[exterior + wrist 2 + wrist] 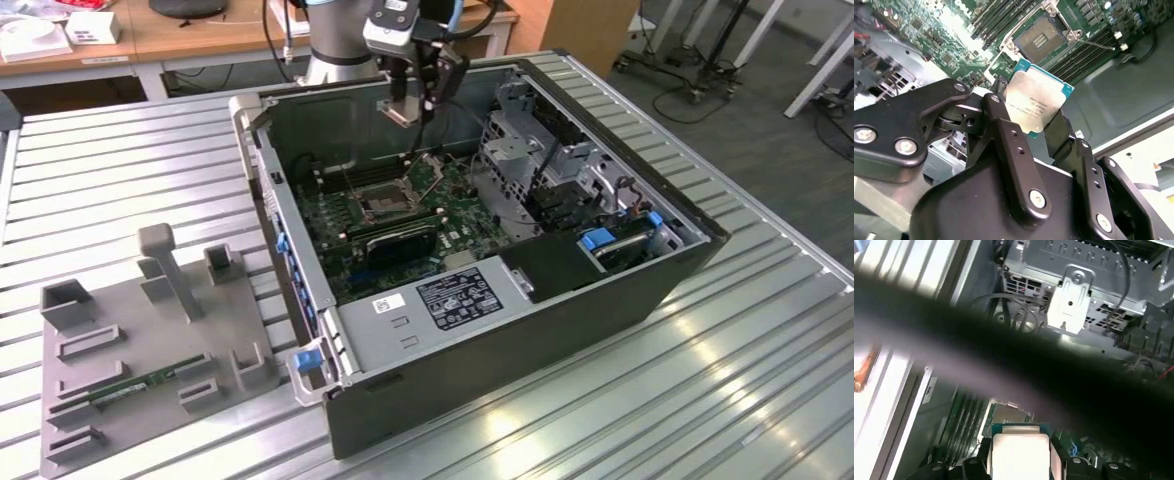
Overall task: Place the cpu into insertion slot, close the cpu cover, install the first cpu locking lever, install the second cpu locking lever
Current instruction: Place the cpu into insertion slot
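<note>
One arm point(334, 40) reaches down from the far edge of the bench point(747, 380), with its wrist section pointing nearly straight down over the far end of the computer case point(534, 300). The hand point(416, 100) hangs above the case opening, clear of the boards below.

The case lies on its side near the middle of the bench with its open face up. The green motherboard point(400, 240) covers the case floor. The insertion slot point(383, 205) sits on the board toward the far wall of the case. In the second wrist view it point(1043, 40) is uncovered and its dark middle is bare. It lies just beside the long memory slots point(999, 15). The cpu cover point(434, 168) appears to stand raised at the right-hand edge of the slot in the exterior view, though its outline is hard to make out.

The hand point(1029, 117) pinches the cpu point(1039, 100) by two opposite edges, one of the black fingers point(1004, 135) pressed against each side. The cpu is in the air, tilted, with its metal top facing the wrist. It is apart from the slot and touches nothing but the fingers. The first wrist view shows the cpu point(1020, 452) between the same fingers.

A grey fixture point(134, 340) lies on the bench near its corner at the exterior view's left. A memory stick point(140, 385) rests in it.
</note>
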Available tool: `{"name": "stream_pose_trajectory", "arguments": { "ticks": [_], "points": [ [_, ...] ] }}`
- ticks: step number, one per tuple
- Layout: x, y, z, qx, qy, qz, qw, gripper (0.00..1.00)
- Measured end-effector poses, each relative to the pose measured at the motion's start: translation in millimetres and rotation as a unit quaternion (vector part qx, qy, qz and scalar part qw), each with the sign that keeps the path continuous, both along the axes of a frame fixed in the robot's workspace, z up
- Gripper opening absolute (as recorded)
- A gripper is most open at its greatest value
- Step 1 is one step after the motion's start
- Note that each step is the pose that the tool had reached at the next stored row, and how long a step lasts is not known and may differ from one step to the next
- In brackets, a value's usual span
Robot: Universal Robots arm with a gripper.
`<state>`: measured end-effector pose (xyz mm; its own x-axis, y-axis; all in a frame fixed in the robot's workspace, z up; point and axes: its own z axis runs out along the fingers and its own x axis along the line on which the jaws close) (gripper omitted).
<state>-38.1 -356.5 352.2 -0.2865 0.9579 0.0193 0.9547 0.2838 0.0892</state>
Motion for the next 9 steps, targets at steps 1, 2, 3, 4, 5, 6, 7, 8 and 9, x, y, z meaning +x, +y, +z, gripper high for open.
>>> {"name": "stream_pose_trajectory", "arguments": {
  "ticks": [1, 2, 3, 4, 5, 6, 7, 8, 9],
  "points": [
    [0.0, 0.0, -0.5, 0.0000, 0.0000, -0.008, 0.99997, 0.55],
    [0.0, 0.0, -1.0, 0.0000, 0.0000, -0.016, 0.99987, 0.55],
    [0.0, 0.0, -1.6, 0.0000, 0.0000, -0.026, 0.99967, 0.55],
    [0.0, 0.0, -2.2, 0.0000, 0.0000, -0.035, 0.99940, 0.55],
    [0.0, 0.0, -2.7, 0.0000, 0.0000, -0.044, 0.99903, 0.55],
    [0.0, 0.0, -3.2, 0.0000, 0.0000, -0.053, 0.99860, 0.55],
    [0.0, 0.0, -3.8, 0.0000, -0.0001, -0.062, 0.99808, 0.55],
    [0.0, 0.0, -4.2, 0.0000, 0.0000, -0.071, 0.99748, 0.55],
    [0.0, 0.0, -4.7, 0.0000, 0.0000, -0.080, 0.99681, 0.55]
  ]
}}
